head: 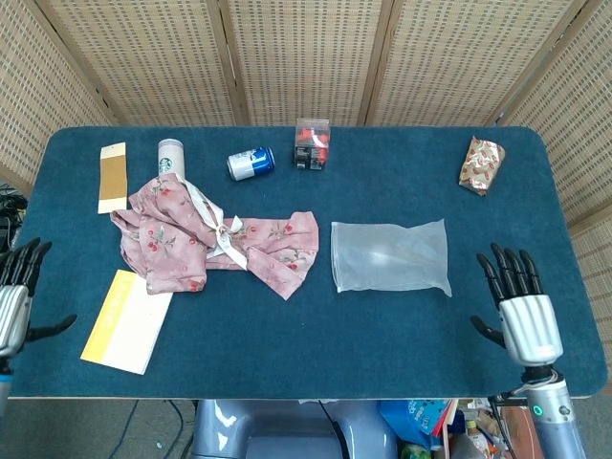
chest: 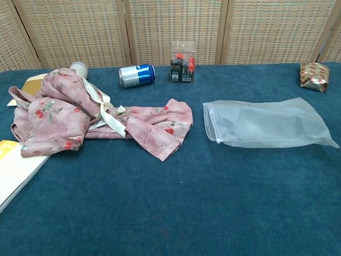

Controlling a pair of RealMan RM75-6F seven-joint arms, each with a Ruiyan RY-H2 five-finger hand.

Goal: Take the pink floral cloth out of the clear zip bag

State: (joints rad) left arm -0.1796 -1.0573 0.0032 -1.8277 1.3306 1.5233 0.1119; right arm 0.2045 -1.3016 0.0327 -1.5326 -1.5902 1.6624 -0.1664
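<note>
On table left-centre: cloth (head: 212, 239), crumpled, fully outside bag (head: 390, 256). Judged soft, light, limp; bunched folds or ribbon offer best hold. Left hand (head: 13, 311), right hand (head: 521, 316): fingers apart, empty.

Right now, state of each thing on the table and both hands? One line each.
pink floral cloth: out of the bag, crumpled on the table
clear zip bag: flat, empty
blue can: on its side
white cup: on its side
clear box: upright
left hand: holds nothing, fingers apart
right hand: holds nothing, fingers apart
</note>
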